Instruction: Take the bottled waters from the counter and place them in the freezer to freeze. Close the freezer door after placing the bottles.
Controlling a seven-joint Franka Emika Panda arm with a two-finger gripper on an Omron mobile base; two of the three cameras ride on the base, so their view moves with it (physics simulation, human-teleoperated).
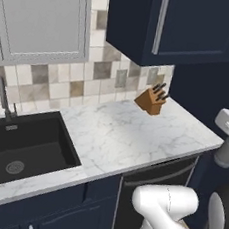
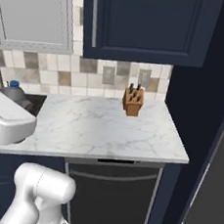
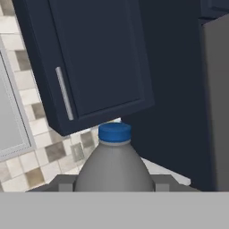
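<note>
Bottled water (image 3: 114, 167) sits upright, clamped between the fingers (image 3: 62, 184) on both sides.

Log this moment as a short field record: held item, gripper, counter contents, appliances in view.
held item: bottled water with blue cap, between the fingers in the hand view
gripper: shut on the bottle, raised facing the navy upper cabinet
counter: knife block near the tiled wall
sink: black basin, left of the bare marble
below counter: black dishwasher front
held bottle: blue cap visible in the right base view
</note>
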